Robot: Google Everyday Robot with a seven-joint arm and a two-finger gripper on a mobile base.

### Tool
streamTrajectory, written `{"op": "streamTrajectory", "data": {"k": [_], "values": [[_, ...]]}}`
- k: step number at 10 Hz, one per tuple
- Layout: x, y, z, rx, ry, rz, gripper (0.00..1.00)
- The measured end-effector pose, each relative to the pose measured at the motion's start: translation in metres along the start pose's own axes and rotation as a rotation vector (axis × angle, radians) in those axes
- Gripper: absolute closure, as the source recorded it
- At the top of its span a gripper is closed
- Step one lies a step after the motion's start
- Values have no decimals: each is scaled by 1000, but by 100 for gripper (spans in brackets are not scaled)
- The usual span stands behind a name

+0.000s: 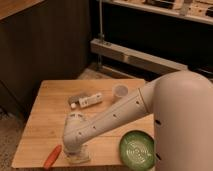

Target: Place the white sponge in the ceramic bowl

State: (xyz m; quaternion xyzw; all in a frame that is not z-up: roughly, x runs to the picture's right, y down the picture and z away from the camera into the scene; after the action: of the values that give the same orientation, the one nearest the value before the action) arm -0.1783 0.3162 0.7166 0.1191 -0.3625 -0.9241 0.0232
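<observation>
The green ceramic bowl (pixel 137 148) with a dark rim and pale line pattern sits at the front right of the wooden table (pixel 50 107). My gripper (pixel 78 156) hangs from the white arm and points down at the table's front edge, left of the bowl. A pale translucent bit shows at its tip. The white sponge is hidden from view; I cannot tell whether it lies under the gripper.
An orange carrot-like object (pixel 52 156) lies just left of the gripper at the front edge. A long white-and-grey bar-shaped object (pixel 86 100) lies mid-table. A small white cup (pixel 120 91) stands behind the arm. Dark shelving stands behind the table.
</observation>
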Motion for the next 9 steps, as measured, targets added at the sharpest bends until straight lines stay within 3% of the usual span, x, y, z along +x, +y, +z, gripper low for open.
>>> {"op": "streamTrajectory", "data": {"k": [9], "values": [[-6,8,8,-12,15,13,80]]}}
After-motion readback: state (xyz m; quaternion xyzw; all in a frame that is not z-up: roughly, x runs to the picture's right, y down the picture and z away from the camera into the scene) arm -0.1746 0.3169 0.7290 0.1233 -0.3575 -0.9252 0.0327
